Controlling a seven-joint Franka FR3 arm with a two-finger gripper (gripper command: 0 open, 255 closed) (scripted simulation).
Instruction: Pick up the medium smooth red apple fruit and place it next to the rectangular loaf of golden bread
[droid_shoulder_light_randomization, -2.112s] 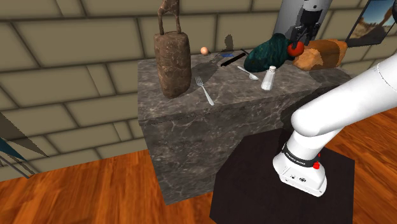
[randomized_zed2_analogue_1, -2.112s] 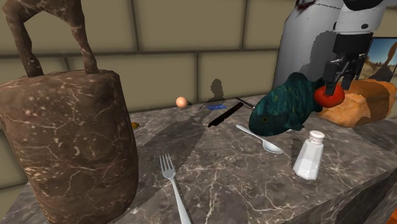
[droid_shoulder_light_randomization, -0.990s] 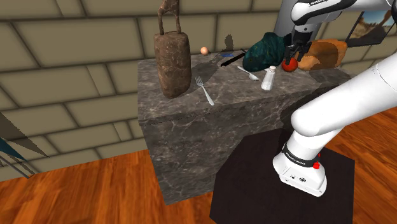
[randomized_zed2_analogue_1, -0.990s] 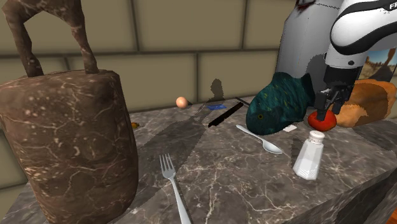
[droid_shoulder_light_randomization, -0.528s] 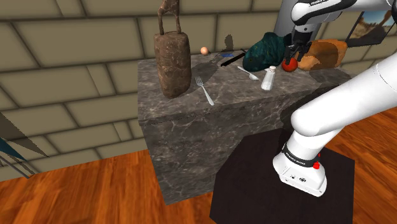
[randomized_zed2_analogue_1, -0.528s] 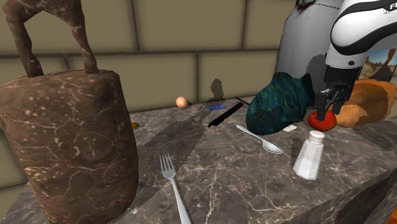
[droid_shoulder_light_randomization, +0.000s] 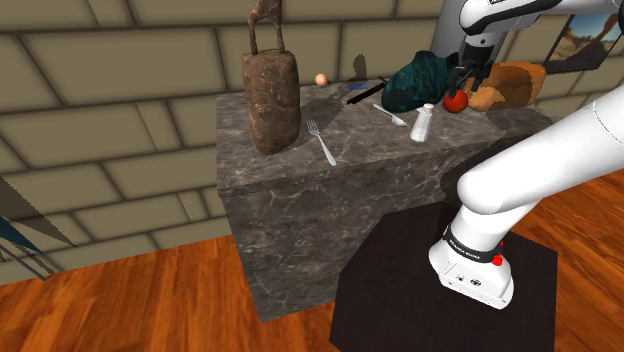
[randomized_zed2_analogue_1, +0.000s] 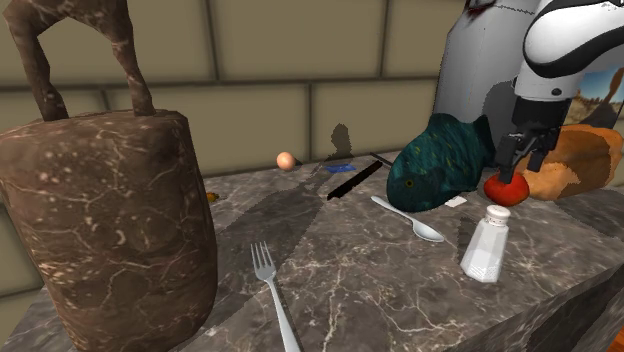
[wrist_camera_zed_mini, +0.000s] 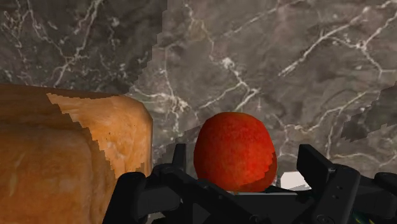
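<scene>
Dark veined marble counter (randomized_zed2_analogue_1: 350, 280), right end in the second exterior view: all-black gripper (randomized_zed2_analogue_1: 524, 163), jaws wide apart, hovering over smooth round red apple (randomized_zed2_analogue_1: 505, 188), no contact. Resting just left of golden-brown rectangular bread loaf (randomized_zed2_analogue_1: 580, 160), teal fish (randomized_zed2_analogue_1: 440, 165) near.

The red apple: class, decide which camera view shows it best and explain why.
The wrist view: the apple appears large and close, beside the bread. The second exterior view shows it small between the fish and bread; the shoulder view, a tiny red spot.
</scene>
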